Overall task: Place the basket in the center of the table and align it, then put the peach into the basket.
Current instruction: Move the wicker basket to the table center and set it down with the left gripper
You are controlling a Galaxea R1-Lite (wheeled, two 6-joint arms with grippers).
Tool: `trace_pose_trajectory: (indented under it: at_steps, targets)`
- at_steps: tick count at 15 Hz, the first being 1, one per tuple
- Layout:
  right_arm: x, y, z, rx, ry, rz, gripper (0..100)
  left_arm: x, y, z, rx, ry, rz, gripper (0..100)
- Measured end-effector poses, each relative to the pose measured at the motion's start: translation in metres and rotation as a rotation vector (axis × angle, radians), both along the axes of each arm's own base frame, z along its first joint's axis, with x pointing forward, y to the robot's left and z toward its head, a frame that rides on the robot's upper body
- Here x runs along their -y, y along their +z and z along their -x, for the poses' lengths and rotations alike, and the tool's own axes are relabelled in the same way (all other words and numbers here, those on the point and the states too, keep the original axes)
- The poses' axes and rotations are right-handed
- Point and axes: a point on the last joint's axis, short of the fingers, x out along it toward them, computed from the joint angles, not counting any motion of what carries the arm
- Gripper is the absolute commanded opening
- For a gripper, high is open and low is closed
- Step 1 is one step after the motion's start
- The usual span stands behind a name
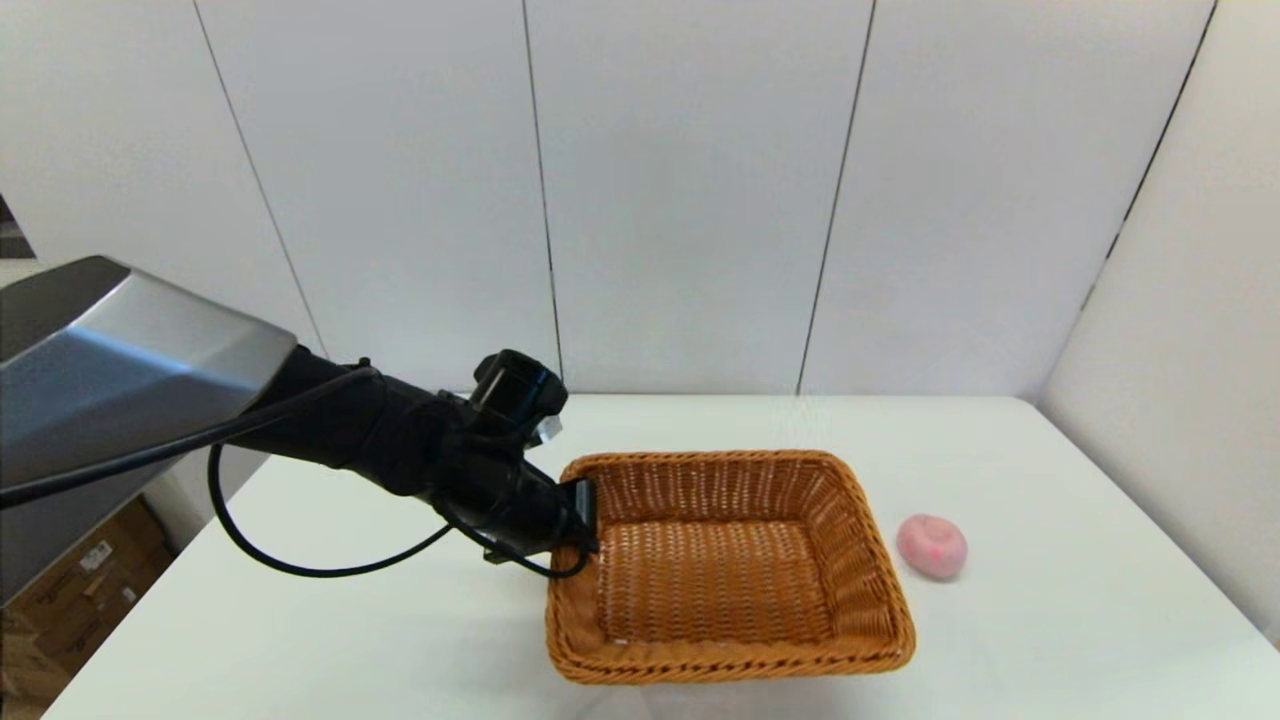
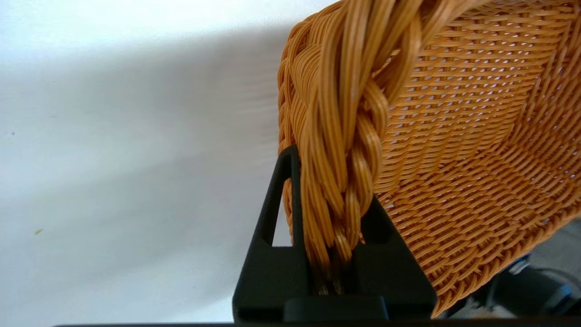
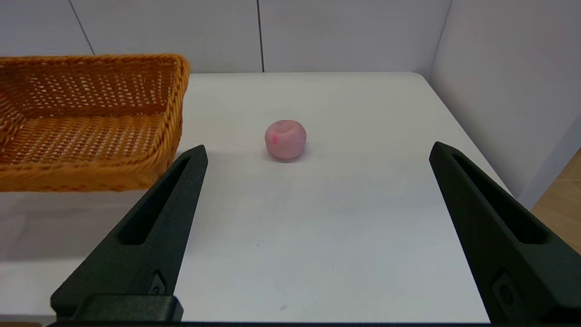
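The orange-brown wicker basket [image 1: 730, 565] is held just above the middle of the white table [image 1: 1050, 620], empty inside. My left gripper [image 1: 583, 515] is shut on the braided rim of its left side; the left wrist view shows that rim [image 2: 345, 136] pinched between the two black fingers [image 2: 277, 218]. The pink peach [image 1: 931, 546] rests on the table just right of the basket, apart from it. In the right wrist view the peach [image 3: 285, 139] lies ahead of my open right gripper [image 3: 317, 152], which holds nothing, with the basket [image 3: 86, 131] off to one side. The right arm is out of the head view.
White wall panels [image 1: 700, 200] close off the table's far side and right side. Cardboard boxes [image 1: 70, 590] stand on the floor beyond the table's left edge. A black cable [image 1: 300, 565] loops under my left arm above the tabletop.
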Motion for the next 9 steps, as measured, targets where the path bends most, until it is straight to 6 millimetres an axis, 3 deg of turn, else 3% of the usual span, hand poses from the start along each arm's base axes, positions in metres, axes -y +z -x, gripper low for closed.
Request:
trace_pose_trajectory:
  at_steps: [9]
  targets:
    - [0.0, 0.0, 0.0, 0.0, 0.0, -0.001, 100, 0.0, -0.013, -0.001, -0.036, 0.0, -0.015, 0]
